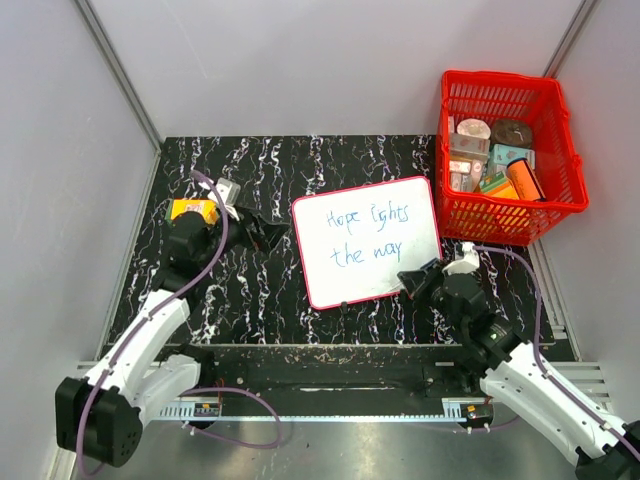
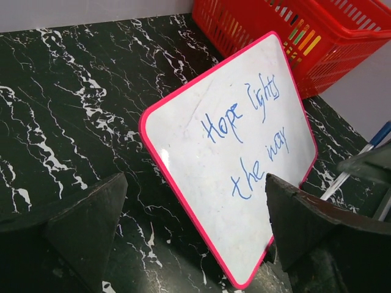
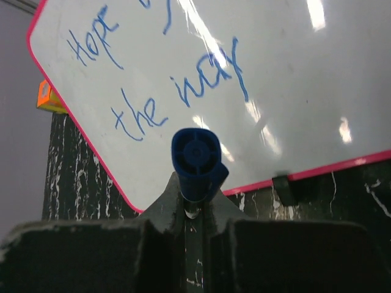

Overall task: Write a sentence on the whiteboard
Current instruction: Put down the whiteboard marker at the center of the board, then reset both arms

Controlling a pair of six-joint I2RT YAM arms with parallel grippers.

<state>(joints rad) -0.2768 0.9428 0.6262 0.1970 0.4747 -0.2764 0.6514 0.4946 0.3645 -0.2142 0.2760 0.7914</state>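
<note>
The whiteboard (image 1: 368, 242), white with a red-pink frame, lies on the black marble table. The sentence (image 1: 365, 232) in blue marker reads "Hope lights the way" in two lines. It also shows in the left wrist view (image 2: 247, 137) and the right wrist view (image 3: 171, 91). My right gripper (image 1: 425, 277) sits at the board's near right corner, shut on a blue-capped marker (image 3: 197, 162) with a white barrel (image 1: 462, 262). My left gripper (image 1: 262, 232) is open and empty, just left of the board (image 2: 208, 159).
A red basket (image 1: 550, 205) full of small items stands at the back right, close to the board. An orange-yellow block (image 1: 193, 211) lies behind the left gripper. Grey walls enclose the table.
</note>
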